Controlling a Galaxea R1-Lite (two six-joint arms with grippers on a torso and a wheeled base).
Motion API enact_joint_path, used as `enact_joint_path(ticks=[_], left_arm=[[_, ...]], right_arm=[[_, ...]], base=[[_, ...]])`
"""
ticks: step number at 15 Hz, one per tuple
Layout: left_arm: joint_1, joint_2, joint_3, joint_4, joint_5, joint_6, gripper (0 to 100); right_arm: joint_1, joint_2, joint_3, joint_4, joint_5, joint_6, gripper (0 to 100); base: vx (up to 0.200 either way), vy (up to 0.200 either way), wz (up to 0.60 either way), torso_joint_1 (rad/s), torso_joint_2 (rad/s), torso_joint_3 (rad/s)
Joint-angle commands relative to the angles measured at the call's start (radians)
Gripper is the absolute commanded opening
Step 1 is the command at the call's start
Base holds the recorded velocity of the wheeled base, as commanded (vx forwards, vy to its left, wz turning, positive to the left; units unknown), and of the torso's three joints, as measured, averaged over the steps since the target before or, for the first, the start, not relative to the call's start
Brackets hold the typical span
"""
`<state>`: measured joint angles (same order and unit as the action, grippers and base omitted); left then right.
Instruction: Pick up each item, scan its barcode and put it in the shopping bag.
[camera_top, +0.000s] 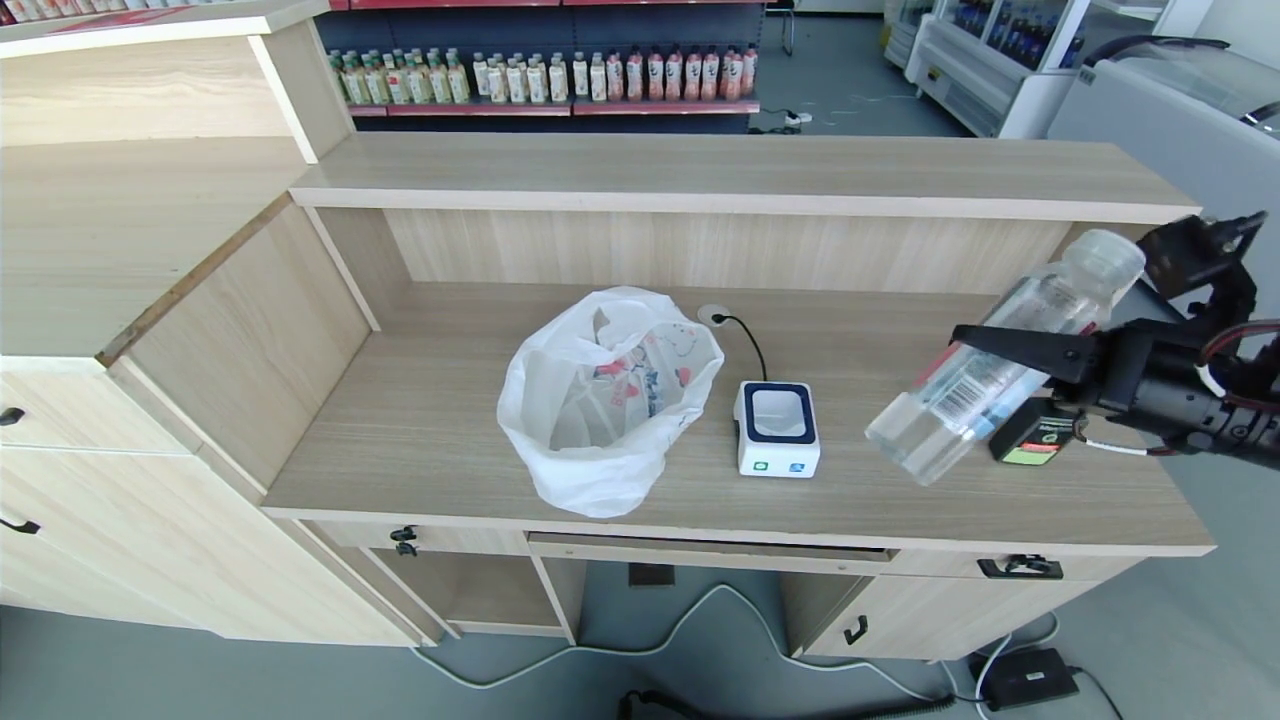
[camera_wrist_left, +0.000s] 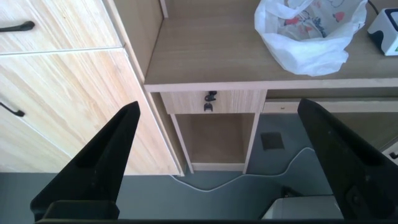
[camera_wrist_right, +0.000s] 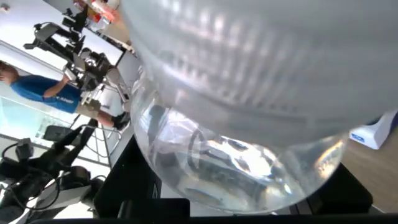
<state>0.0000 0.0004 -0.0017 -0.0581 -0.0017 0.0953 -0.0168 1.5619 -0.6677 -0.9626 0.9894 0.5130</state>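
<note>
Head view: bottle (camera_top: 940, 415) above counter (camera_top: 900, 500), right end, clamped mid-body in right gripper (camera_top: 1003, 372); barcode label (camera_top: 962, 398) faces camera; axis tilted, cap high rearward, base low toward scanner (camera_top: 777, 428); left gripper (camera_wrist_left: 219, 107) spread apart.

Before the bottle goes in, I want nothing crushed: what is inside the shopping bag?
The shopping bag gapes open; inside show only crumpled white plastic and red-and-blue print. Folds cover its bottom; something flat could hide there.
</note>
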Motion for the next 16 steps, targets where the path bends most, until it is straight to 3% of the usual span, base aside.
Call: enact_joint_path(ticks=[1, 3, 8, 16], left_arm=[[0.0, 0.0, 0.0, -0.002, 0.0, 0.0, 100], [0.0, 0.0, 0.0, -0.002, 0.0, 0.0, 100], [0.0, 0.0, 0.0, 0.0, 0.0, 0.0, 100], [0.0, 0.0, 0.0, 0.0, 0.0, 0.0, 100]], right_arm=[[0.089, -0.243, 0.074, 0.01, 0.117, 0.14, 0], [0.195, -0.309, 0.02, 0.001, 0.118, 0.297, 0], [0.311, -0.401, -0.036, 0.004, 0.138, 0.418, 0], [0.35, -0.487, 0.103, 0.011, 0.193, 0.364, 0]], base=[[0.0, 0.0, 0.0, 0.0, 0.0, 0.0], [0.0, 0.0, 0.0, 0.0, 0.0, 0.0], [0.0, 0.0, 0.0, 0.0, 0.0, 0.0], [0.0, 0.0, 0.0, 0.0, 0.0, 0.0]])
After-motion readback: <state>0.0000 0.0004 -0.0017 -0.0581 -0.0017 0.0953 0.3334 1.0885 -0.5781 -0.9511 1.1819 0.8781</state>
